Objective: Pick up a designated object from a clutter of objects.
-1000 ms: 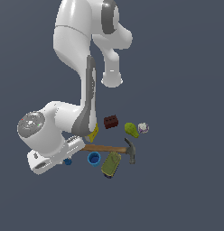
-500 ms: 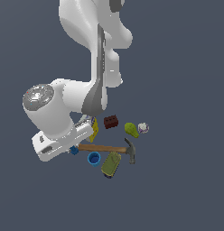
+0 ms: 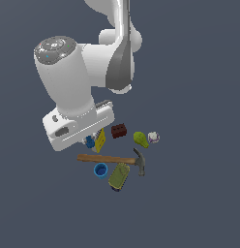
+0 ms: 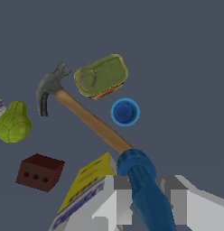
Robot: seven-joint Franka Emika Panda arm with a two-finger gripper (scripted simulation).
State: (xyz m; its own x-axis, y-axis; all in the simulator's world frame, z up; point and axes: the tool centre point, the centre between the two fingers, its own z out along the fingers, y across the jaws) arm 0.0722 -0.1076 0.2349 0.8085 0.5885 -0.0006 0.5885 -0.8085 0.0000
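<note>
My gripper (image 3: 91, 139) is shut on the designated object (image 3: 89, 142), a small dark-blue piece, and holds it above the floor. In the wrist view the piece (image 4: 143, 187) sits between my two white fingers (image 4: 114, 200), over the hammer's handle end. The clutter lies below and to the exterior view's right: wooden-handled hammer (image 3: 112, 159), yellow-white box (image 3: 100, 140), brown brick (image 3: 119, 131), green pear (image 3: 140, 139), whitish lump (image 3: 153, 137), olive tin (image 3: 119, 176) and round light-blue cup (image 3: 100, 170).
In the wrist view the hammer (image 4: 86, 118) runs diagonally, with the tin (image 4: 101, 76) and cup (image 4: 124, 112) on one side and the pear (image 4: 13, 122), brick (image 4: 39, 171) and box (image 4: 86, 185) on the other. The arm's large white body (image 3: 68, 82) hangs over the clutter.
The gripper has risen and shifted toward the exterior view's right with the dark-blue piece in it, off the floor. The rest of the clutter has not moved.
</note>
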